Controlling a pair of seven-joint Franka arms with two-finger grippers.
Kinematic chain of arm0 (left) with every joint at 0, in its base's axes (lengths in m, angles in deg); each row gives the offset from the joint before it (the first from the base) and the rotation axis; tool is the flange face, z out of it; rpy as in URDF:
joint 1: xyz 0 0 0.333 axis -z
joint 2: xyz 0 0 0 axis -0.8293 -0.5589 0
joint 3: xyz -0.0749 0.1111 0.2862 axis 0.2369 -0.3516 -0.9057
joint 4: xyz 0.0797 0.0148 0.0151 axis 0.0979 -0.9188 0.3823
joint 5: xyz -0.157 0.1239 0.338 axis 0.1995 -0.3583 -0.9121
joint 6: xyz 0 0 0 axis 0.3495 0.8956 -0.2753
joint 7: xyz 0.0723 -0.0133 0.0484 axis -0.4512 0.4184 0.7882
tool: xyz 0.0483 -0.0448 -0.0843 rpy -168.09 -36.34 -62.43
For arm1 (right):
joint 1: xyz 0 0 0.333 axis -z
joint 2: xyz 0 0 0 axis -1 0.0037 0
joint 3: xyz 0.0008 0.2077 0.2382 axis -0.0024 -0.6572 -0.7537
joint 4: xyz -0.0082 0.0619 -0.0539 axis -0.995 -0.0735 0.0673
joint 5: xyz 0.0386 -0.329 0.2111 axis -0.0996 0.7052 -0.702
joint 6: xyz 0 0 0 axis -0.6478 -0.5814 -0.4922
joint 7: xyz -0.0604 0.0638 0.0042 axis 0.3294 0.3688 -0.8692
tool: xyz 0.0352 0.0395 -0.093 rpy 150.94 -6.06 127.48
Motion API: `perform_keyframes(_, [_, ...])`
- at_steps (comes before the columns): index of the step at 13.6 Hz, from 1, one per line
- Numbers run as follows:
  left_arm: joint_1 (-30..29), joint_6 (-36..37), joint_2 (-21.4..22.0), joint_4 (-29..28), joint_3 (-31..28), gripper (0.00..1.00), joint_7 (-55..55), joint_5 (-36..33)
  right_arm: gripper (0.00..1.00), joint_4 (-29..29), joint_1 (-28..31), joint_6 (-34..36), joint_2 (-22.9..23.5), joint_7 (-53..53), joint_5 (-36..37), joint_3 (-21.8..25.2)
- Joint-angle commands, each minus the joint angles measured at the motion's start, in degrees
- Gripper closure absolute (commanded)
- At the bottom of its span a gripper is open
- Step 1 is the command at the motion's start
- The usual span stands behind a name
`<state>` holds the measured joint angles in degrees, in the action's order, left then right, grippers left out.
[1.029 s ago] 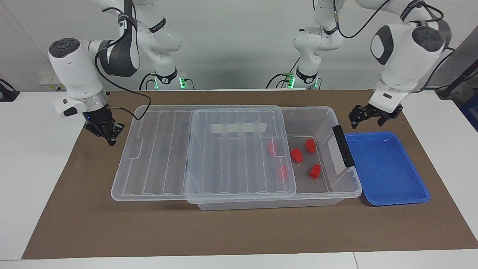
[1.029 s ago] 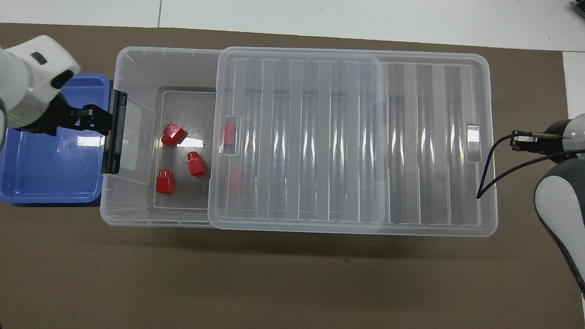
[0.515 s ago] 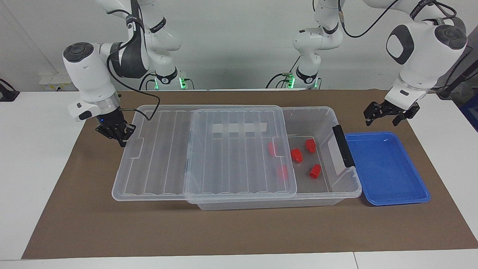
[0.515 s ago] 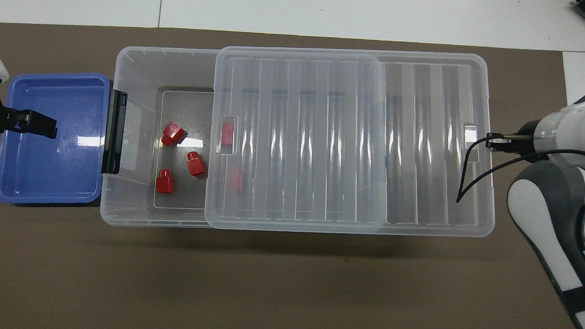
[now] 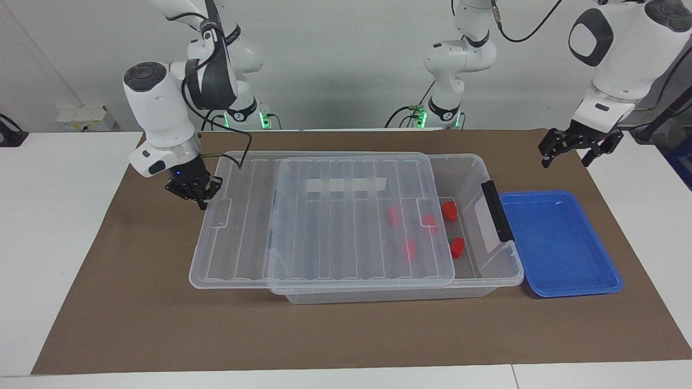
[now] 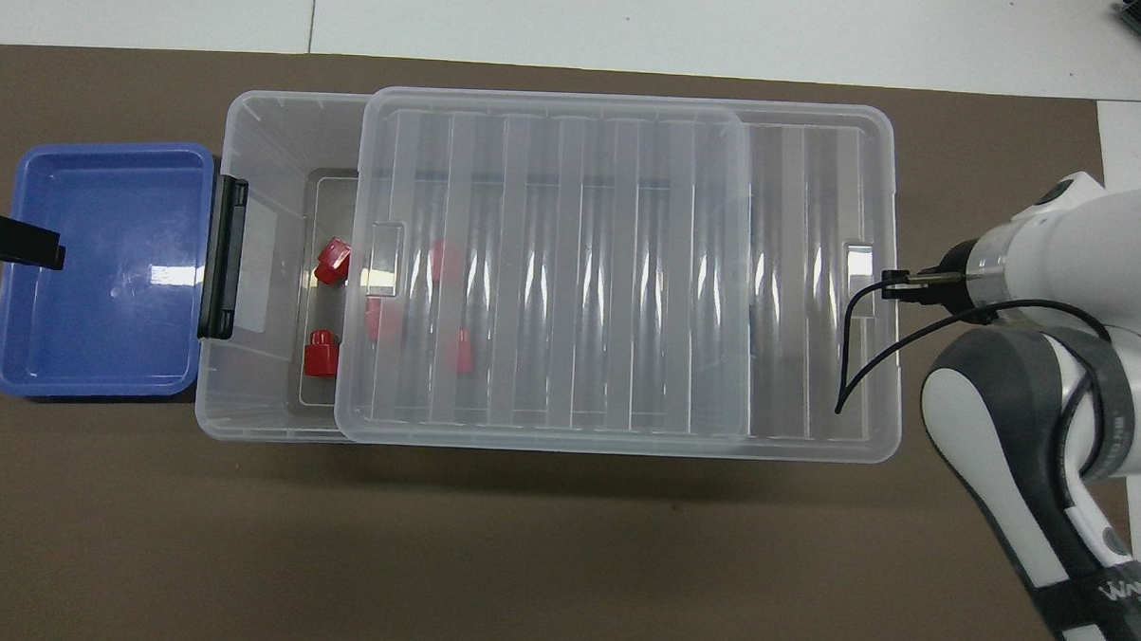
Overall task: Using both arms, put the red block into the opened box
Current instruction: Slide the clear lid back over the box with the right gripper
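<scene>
We take this for a robotics lab: two white jointed arms (image 5: 162,113) bolted at twelve o'clock of a white desk (image 5: 54,216), brown mat (image 5: 346,329), bare wall, trailing cables.

- Five red blocks (image 5: 457,247) (image 6: 322,353) in the box
- One clear box (image 5: 503,273) (image 6: 255,120)
- One ribbed lid (image 5: 324,227) (image 6: 619,284)
- One blue tray (image 5: 562,243) (image 6: 98,266)
- Two arms
- Two grippers: left gripper (image 5: 579,146), right gripper (image 5: 193,189)
</scene>
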<state>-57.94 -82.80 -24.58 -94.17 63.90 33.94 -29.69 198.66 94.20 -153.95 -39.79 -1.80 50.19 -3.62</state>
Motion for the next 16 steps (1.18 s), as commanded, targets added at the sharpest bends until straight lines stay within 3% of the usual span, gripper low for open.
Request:
perform_keyframes(1, [-0.37, 2.08, -3.81, 1.36, -0.56, 0.0, 0.66, 1.47, 1.0, 0.33, -2.64, 0.68, -0.42, -1.08, -1.58, -0.26])
perform_keyframes(2, [1.37, 5.14, -8.63, 7.81, -2.22, 0.0, 0.66, 2.69, 1.0, 0.33, -3.61, 0.68, -0.51, -0.81, -1.58, -0.26])
perform_keyframes(3, [3.04, 6.56, -9.72, 11.01, -2.94, 0.0, 0.92, 2.62, 1.0, 0.33, -4.57, 0.94, -0.59, -0.55, -1.58, -0.18])
perform_keyframes(5, [3.23, 6.66, -7.55, 7.71, -3.29, 0.0, 0.93, 2.62, 1.0, 0.42, -6.5, 2.17, -0.77, -0.64, -1.58, -0.26])
perform_keyframes(16, [2.53, 5.88, -3.76, 7.7, -3.03, 0.0, 0.92, 2.44, 1.0, 0.59, -11.88, 1.29, -0.95, -0.46, -1.58, -0.26])
